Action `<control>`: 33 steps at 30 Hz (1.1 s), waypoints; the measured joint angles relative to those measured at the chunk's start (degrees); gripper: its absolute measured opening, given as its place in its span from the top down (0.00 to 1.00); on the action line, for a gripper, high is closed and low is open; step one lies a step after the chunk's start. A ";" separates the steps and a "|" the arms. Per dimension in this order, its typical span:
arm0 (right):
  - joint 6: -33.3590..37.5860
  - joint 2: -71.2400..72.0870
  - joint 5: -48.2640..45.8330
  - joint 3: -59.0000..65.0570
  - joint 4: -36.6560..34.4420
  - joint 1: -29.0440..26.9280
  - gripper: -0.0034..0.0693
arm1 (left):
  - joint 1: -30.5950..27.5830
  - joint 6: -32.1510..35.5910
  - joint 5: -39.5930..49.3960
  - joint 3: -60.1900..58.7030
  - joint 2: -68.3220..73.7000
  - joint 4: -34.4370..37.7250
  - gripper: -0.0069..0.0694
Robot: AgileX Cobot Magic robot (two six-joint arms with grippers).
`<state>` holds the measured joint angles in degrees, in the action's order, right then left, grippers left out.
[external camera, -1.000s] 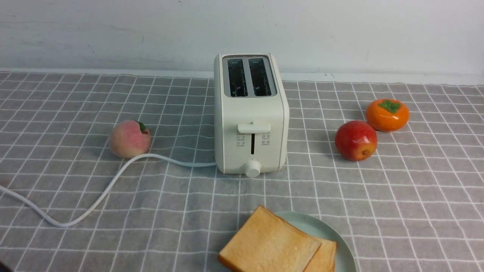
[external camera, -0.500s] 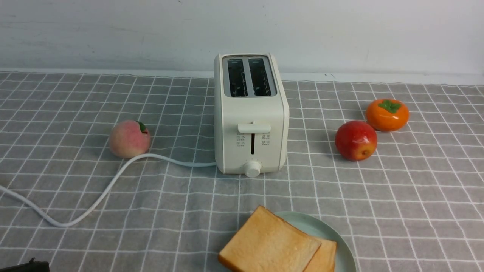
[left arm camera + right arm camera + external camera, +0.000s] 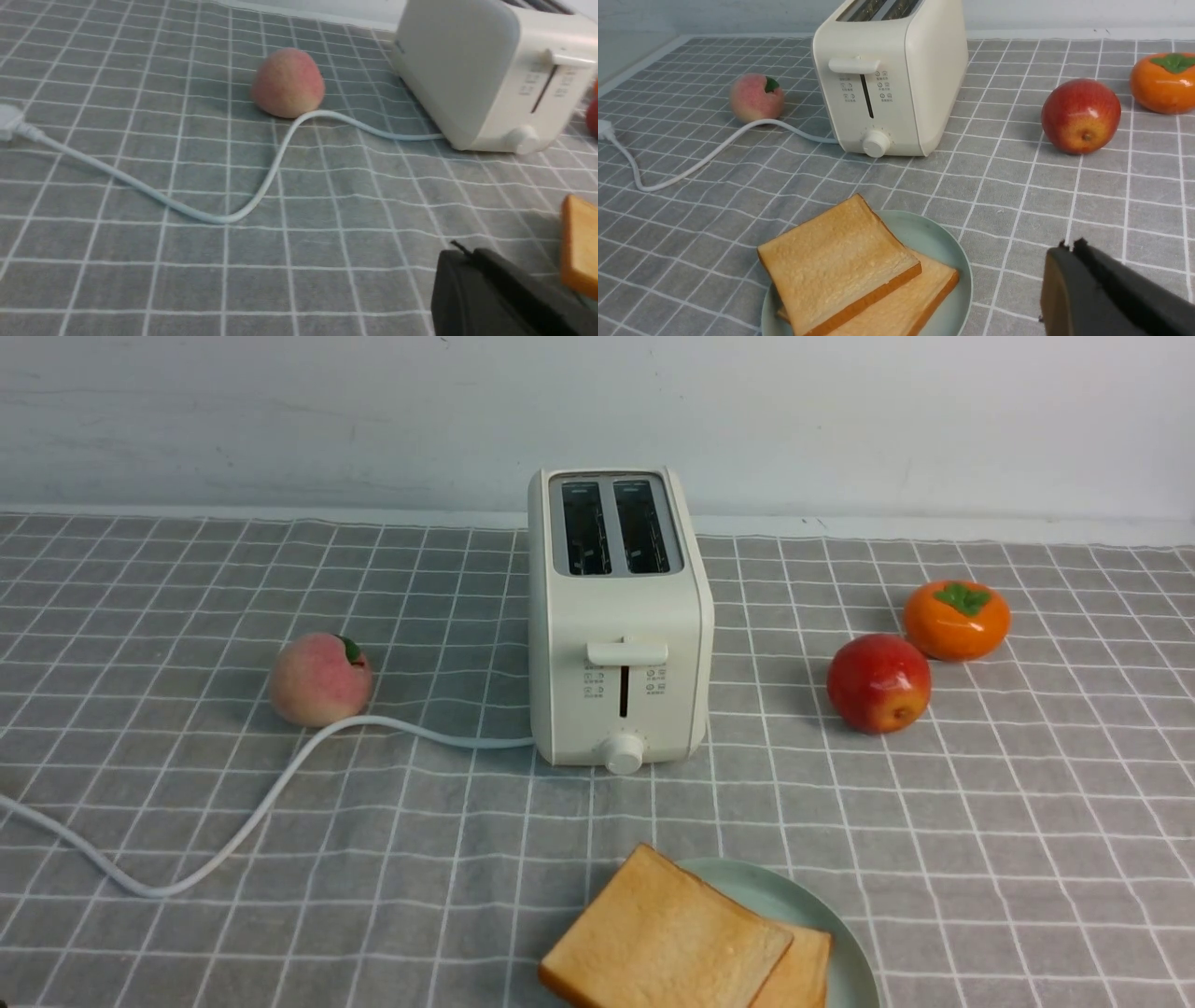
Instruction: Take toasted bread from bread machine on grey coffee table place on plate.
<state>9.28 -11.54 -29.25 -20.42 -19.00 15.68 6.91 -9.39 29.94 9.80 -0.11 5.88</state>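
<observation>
Two toasted bread slices (image 3: 665, 943) lie stacked on the mint-green plate (image 3: 845, 957) at the near middle of the grey coffee table (image 3: 1027, 821); they also show in the right wrist view (image 3: 836, 259). The cream bread machine (image 3: 616, 616) stands behind, both slots empty, lever up. Neither gripper shows in the front view. My left gripper (image 3: 467, 254) is shut and empty, well above the cloth, left of the toast edge (image 3: 579, 242). My right gripper (image 3: 1069, 247) is shut and empty, right of the plate (image 3: 938, 242).
A peach (image 3: 319, 679) lies left of the toaster, touching the white power cord (image 3: 233, 821), which runs off to the left edge. A red apple (image 3: 878, 683) and an orange persimmon (image 3: 956, 619) lie to the right. A white wall stands behind.
A dark piece of the left arm showed at the front view's bottom-left corner half a second ago and is now out of it. Toast, plate and toaster have not moved.
</observation>
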 joint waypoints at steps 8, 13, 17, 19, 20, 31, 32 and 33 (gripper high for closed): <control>0.00 0.05 -0.05 0.00 -0.05 0.00 0.95 | -0.98 0.00 -5.48 -11.17 -0.46 -1.86 0.93; 0.00 0.05 -0.05 0.00 -0.05 0.00 0.95 | 1.52 -1.86 -6.30 -11.42 -0.46 -3.41 0.93; 0.00 0.05 -0.05 0.00 -0.05 0.00 0.94 | 3.74 -8.12 -6.36 -11.42 -0.46 -7.50 0.93; 0.00 0.05 -0.05 0.00 -0.05 0.00 0.94 | 4.17 -9.41 -6.36 -11.42 -0.46 -9.26 0.93; 0.00 0.05 -0.05 0.00 -0.05 0.00 0.94 | 4.25 -9.80 -6.36 -11.42 -0.46 -9.76 0.93; 0.00 0.05 -0.05 0.00 -0.05 0.00 0.92 | 4.25 -10.28 -6.54 -11.42 -0.46 -10.17 0.92; 0.00 0.05 -0.05 0.00 -0.05 0.00 0.92 | 4.25 -10.28 -6.54 -11.42 -0.46 -10.17 0.92; 0.00 0.05 -0.05 0.00 -0.05 0.00 0.92 | 4.25 -10.28 -6.54 -11.42 -0.46 -10.17 0.92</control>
<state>9.28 -11.50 -29.30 -20.42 -19.05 15.68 11.16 -19.67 23.40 -1.62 -0.57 -4.30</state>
